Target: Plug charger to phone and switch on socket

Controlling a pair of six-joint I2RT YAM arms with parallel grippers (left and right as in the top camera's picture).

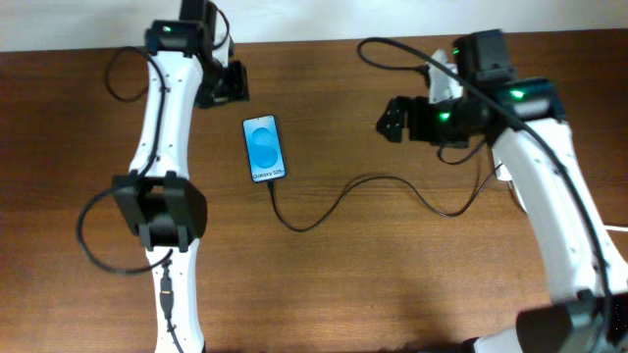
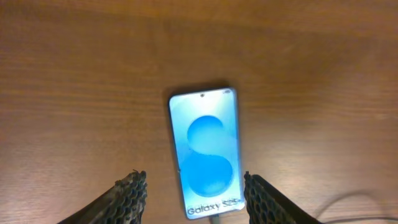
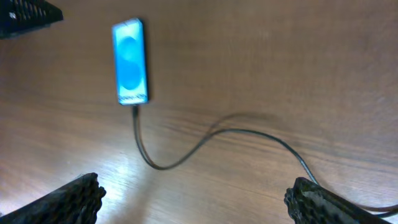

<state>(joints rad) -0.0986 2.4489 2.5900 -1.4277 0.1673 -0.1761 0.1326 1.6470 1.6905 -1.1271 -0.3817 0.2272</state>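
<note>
Blue and lit, the phone (image 1: 265, 148) lies flat on the wood table (image 1: 334, 294), left of centre, with its "Galaxy S25+" line toward the near edge. The charger (image 1: 343, 191) meets that lower edge, dips in a loop, then runs right and passes under the right arm (image 1: 549, 196). Its plug looks seated, though no view is close enough to be sure. I cannot make out the socket. It is probably hidden beneath the right arm, where the charger leads.

The left gripper (image 1: 226, 86) hovers just beyond the phone's top end, fingers spread and holding nothing. The right gripper (image 1: 391, 120) hangs well to the right of the phone over bare wood, its fingers also wide apart and empty.

So the step in hand is likely the switch. The right arm looks better placed for it. It should trace the charger back to the socket, bring its fingers together and press the switch with one tip, straight down, so the socket does not slide. It should keep off the slack, since a tug could pull the plug out of the phone.

The left wrist view gives the screen close up, framed by its two fingers, but shows only the start of the plug. The right wrist view shows the charger joining the phone's edge and the whole loop. Only the overhead view shows both arms and where the charger vanishes.
</note>
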